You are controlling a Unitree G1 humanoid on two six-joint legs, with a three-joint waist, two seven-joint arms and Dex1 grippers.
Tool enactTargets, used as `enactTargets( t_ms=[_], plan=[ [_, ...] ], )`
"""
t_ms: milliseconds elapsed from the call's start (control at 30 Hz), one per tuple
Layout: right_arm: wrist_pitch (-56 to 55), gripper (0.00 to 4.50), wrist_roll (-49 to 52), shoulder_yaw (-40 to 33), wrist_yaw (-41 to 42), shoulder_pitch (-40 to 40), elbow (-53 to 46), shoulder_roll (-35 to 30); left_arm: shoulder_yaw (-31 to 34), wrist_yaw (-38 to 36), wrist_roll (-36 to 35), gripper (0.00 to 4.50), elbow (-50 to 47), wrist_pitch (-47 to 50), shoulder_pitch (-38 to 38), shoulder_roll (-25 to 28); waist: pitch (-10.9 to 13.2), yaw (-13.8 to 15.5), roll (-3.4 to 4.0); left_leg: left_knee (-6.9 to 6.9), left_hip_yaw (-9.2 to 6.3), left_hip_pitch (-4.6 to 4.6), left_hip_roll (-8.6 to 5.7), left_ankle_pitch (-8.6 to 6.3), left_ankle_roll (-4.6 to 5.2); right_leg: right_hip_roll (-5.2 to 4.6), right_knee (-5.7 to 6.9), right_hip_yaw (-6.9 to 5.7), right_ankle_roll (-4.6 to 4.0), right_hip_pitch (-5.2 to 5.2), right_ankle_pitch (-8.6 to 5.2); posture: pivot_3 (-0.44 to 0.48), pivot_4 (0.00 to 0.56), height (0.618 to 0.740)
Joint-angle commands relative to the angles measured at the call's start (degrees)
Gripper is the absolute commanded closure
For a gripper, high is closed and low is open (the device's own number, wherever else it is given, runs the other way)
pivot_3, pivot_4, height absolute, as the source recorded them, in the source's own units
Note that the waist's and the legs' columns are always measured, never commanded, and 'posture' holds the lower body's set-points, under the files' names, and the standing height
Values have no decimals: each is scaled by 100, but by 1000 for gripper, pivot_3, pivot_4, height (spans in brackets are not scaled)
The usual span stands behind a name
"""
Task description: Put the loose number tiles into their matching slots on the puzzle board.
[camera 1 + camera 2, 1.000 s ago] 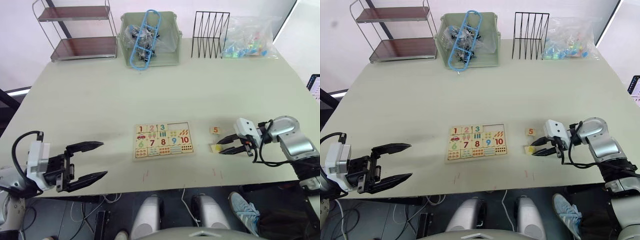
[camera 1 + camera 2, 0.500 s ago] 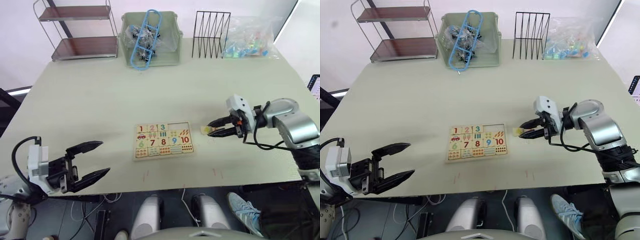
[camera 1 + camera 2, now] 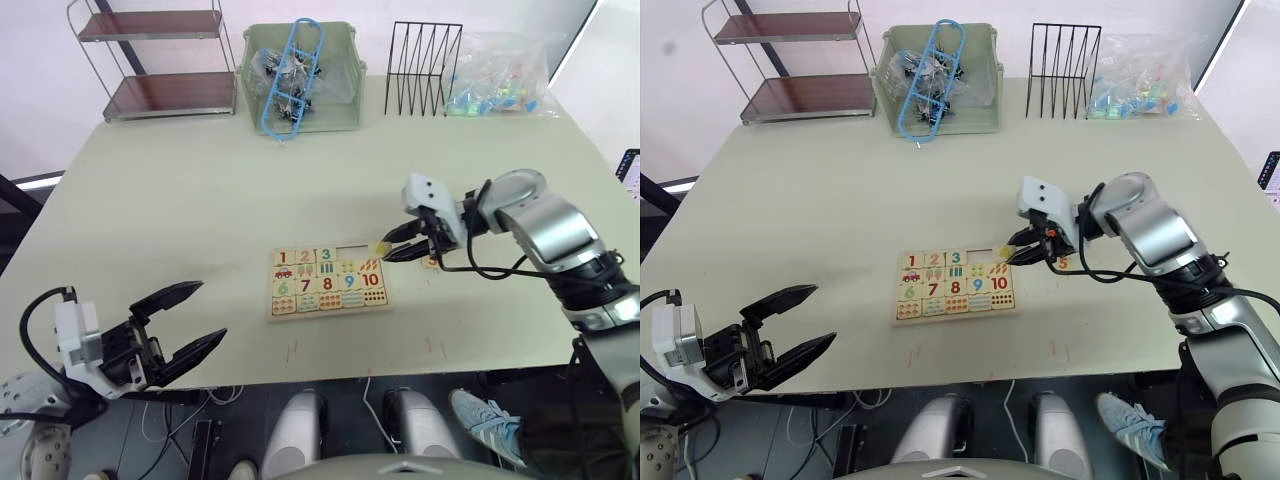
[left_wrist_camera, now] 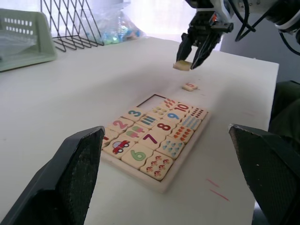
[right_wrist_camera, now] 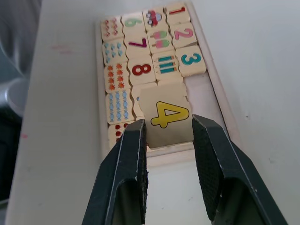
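Tile 4 (image 5: 165, 118) sits pinched in right end effector (image 5: 168, 140) above puzzle board (image 5: 101, 140)

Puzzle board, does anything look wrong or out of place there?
Nothing is broken. The puzzle board has two bare slots at the end of its top row. The 4 tile is held in the right hand above the board, and the 5 tile lies loose on the table beside it.
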Motion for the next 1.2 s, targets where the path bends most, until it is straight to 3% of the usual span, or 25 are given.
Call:
enactTargets(
  t_ms=[33, 300, 600, 1200],
  plan=[
    [-26, 3656, -314, 254, -83, -368, 200, 158, 70, 114, 19, 0, -224, -169, 76, -73, 0, -9, 0, 0, 2, 0, -2, 0, 0, -1, 0, 2, 0, -1, 0, 0, 150, 740],
    [255, 3656, -983, 1068, 54, -1098, 791, 467, 27, 276, 85, 0, -210, -254, 96, -136, 2, -15, 3, -3, -1, 0, -2, 0, 0, 2, 0, -1, 0, -4, 0, 0, 150, 740],
    [261, 3656, -1358, 1255, -163, -1516, 1601, 1202, -42, 492, 105, 0, -212, 62, 145, 19, 3, -33, 5, -5, -1, -3, -2, 0, -1, 2, 1, -1, -1, -9, 0, 0, 150, 740],
    [96, 3656, -1802, 1323, -284, -1695, 2315, 1860, -170, 586, 83, 0, -281, 57, 6, -46, 5, -88, 8, -10, -4, -5, -9, 0, -3, -6, 1, -3, -1, -11, 1, 0, 150, 740]
  ],
)
